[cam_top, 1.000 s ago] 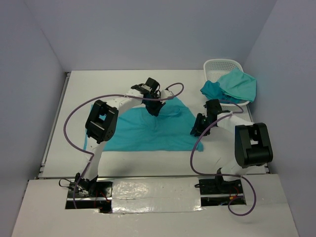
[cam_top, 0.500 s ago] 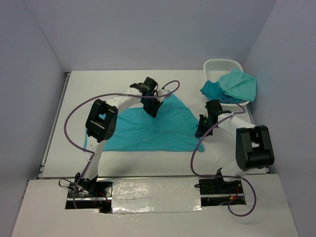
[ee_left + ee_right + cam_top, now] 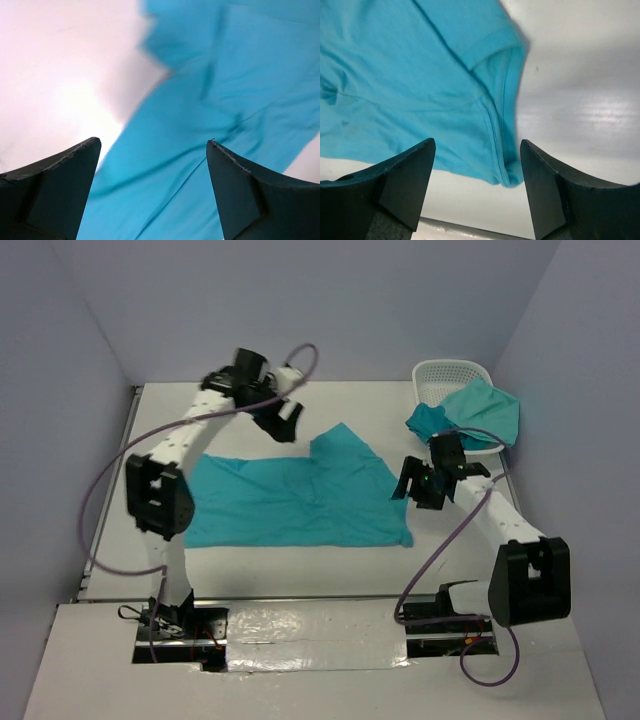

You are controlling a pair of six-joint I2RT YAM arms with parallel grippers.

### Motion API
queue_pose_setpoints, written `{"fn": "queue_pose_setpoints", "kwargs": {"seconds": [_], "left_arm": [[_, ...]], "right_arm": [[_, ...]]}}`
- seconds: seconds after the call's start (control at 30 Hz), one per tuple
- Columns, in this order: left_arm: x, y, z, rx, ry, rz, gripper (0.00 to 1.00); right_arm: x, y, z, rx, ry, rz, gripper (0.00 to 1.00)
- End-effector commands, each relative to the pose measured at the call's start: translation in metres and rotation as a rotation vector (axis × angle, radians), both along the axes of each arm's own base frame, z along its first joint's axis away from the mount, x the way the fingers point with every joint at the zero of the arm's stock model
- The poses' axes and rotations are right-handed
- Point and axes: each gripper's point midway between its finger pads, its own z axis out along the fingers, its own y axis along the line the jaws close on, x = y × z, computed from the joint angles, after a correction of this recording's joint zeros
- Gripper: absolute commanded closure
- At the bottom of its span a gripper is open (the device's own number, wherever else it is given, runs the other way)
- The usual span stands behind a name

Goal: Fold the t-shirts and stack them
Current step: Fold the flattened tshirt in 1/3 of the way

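Observation:
A teal t-shirt (image 3: pixel 300 502) lies spread out on the white table (image 3: pixel 380 405), one sleeve pointing toward the back. My left gripper (image 3: pixel 288 424) hangs open above the table just past the shirt's far edge. In the left wrist view the left gripper (image 3: pixel 152 147) holds nothing and the blurred shirt (image 3: pixel 225 75) lies below it. My right gripper (image 3: pixel 416 490) is open beside the shirt's right edge. In the right wrist view the right gripper (image 3: pixel 475 150) is empty, and the shirt's corner (image 3: pixel 507 172) lies on the table below, between the fingers.
A white basket (image 3: pixel 440 368) stands at the back right, with more teal t-shirts (image 3: pixel 485 410) draped over its front rim. Purple cables loop from both arms. A foil-taped ledge (image 3: pixel 300 625) runs along the near edge by the arm bases.
The left gripper opened, let go of the shirt and swung up toward the back left. The shirt lies about as flat and wide as before. The right gripper opened and shifted slightly right.

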Motion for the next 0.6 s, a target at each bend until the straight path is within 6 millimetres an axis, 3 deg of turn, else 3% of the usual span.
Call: {"fn": "queue_pose_setpoints", "kwargs": {"seconds": [0.0, 0.07, 0.1, 0.17, 0.23, 0.27, 0.33, 0.4, 0.57], "left_arm": [[-0.018, 0.121, 0.066, 0.058, -0.074, 0.203, 0.01], [-0.069, 0.188, 0.020, 0.225, 0.111, 0.313, 0.00], [-0.088, 0.209, 0.006, 0.269, 0.181, 0.351, 0.01], [-0.145, 0.252, -0.034, 0.284, 0.392, 0.460, 0.01], [-0.165, 0.276, -0.050, 0.296, 0.426, 0.534, 0.01], [-0.184, 0.289, -0.067, 0.298, 0.484, 0.584, 0.01], [-0.189, 0.298, -0.080, 0.299, 0.486, 0.611, 0.01], [-0.199, 0.292, -0.096, 0.276, 0.526, 0.597, 0.01], [-0.209, 0.296, -0.137, 0.314, 0.604, 0.612, 0.01]], "right_arm": [[-0.038, 0.001, -0.020, 0.034, 0.108, -0.062, 0.24], [-0.045, 0.009, -0.031, 0.091, 0.115, -0.079, 0.25], [-0.046, 0.012, -0.033, 0.110, 0.116, -0.083, 0.25], [-0.043, 0.022, -0.038, 0.165, 0.110, -0.078, 0.29], [-0.038, 0.026, -0.042, 0.188, 0.109, -0.078, 0.30], [-0.038, 0.028, -0.044, 0.200, 0.114, -0.075, 0.32], [-0.038, 0.033, -0.048, 0.221, 0.121, -0.064, 0.33], [-0.041, 0.036, -0.052, 0.228, 0.138, -0.067, 0.36], [-0.057, 0.028, -0.072, 0.189, 0.192, -0.098, 0.39]]}}
